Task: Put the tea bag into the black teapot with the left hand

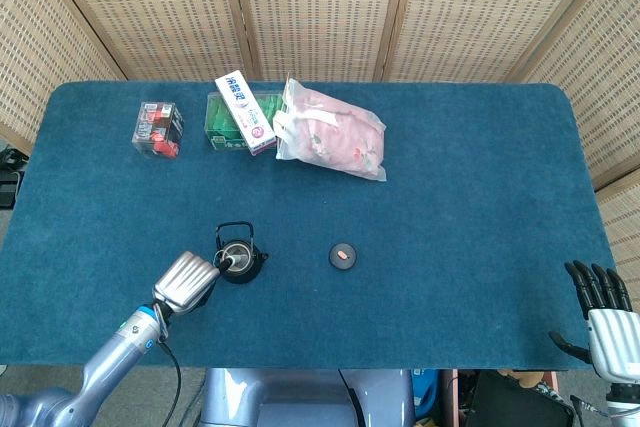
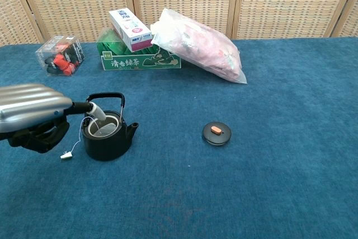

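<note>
The black teapot (image 1: 238,260) (image 2: 109,138) stands lidless on the blue table, left of the middle. My left hand (image 1: 186,282) (image 2: 31,117) is just left of it, fingertips over the rim. It pinches the top of the white tea bag (image 2: 99,120), whose lower part lies inside the pot's opening. The bag's string hangs down outside to a small tag (image 2: 67,155) on the cloth. The pot's round lid (image 1: 343,256) (image 2: 217,133) lies to the right. My right hand (image 1: 598,312) hangs off the table's near right corner, fingers spread and holding nothing.
At the back left stand a clear box of red items (image 1: 158,128) (image 2: 60,55), a green tea carton (image 2: 140,60) with a white box (image 1: 244,112) (image 2: 130,29) on it, and a pink plastic bag (image 1: 335,137) (image 2: 201,43). Wicker screens stand behind the table.
</note>
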You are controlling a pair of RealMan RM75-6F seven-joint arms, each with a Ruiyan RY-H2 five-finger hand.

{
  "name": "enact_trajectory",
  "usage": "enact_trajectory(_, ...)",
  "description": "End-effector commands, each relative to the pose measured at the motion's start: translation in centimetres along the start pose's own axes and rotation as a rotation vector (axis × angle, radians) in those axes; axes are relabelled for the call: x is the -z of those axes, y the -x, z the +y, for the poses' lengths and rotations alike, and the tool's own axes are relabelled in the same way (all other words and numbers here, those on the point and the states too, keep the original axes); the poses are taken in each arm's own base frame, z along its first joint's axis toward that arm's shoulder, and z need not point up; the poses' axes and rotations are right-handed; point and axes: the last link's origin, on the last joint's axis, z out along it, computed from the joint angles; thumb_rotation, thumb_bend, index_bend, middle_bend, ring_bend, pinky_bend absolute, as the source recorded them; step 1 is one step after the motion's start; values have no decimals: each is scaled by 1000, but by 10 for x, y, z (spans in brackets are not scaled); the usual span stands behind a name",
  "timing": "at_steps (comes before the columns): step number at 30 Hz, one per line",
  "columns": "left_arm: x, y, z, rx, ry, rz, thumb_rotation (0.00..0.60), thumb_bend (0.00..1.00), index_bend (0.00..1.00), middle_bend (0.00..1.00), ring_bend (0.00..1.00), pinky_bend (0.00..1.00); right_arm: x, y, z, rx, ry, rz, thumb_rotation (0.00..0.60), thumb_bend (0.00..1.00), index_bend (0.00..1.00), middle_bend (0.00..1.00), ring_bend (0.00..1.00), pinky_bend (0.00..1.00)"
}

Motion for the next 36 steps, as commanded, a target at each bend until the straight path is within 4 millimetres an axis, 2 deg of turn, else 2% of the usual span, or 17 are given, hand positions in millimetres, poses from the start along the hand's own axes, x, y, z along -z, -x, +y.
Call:
enact_trajectory(1, 18, -1, -8, 29, -39, 103, 600, 843, 144, 744, 670, 664, 0, 0, 0, 0, -3, 2, 600, 102, 29, 166, 0, 0)
enact_trajectory(7, 45, 6, -26, 118, -116, 268, 600, 833, 143, 553, 510, 574, -1, -1, -2, 1, -14, 5, 600, 102, 29, 166, 0, 0)
enact_trajectory(12, 64, 12, -43, 151, -174, 333, 600, 734, 143, 364, 330, 350, -3, -2, -4, 2, -28, 8, 600, 101, 29, 166, 0, 0)
enact_trajectory(17, 84, 20, -59, 180, -236, 361, 600, 607, 142, 112, 60, 46, -5, -3, -6, 4, -41, 7, 600, 102, 29, 160, 0, 0)
enact_trajectory(20, 96, 25, -68, 186, -269, 369, 600, 570, 130, 13, 0, 0, -6, -3, -8, 4, -51, 9, 600, 101, 29, 153, 0, 0)
enact_trajectory(28, 132, 39, -80, 217, -358, 393, 600, 561, 124, 0, 0, 0, -5, -4, -14, 4, -79, 10, 600, 102, 29, 150, 0, 0)
enact_trajectory(36, 149, 43, -83, 216, -393, 401, 600, 561, 124, 0, 0, 0, -7, -4, -17, 5, -95, 12, 600, 102, 29, 151, 0, 0)
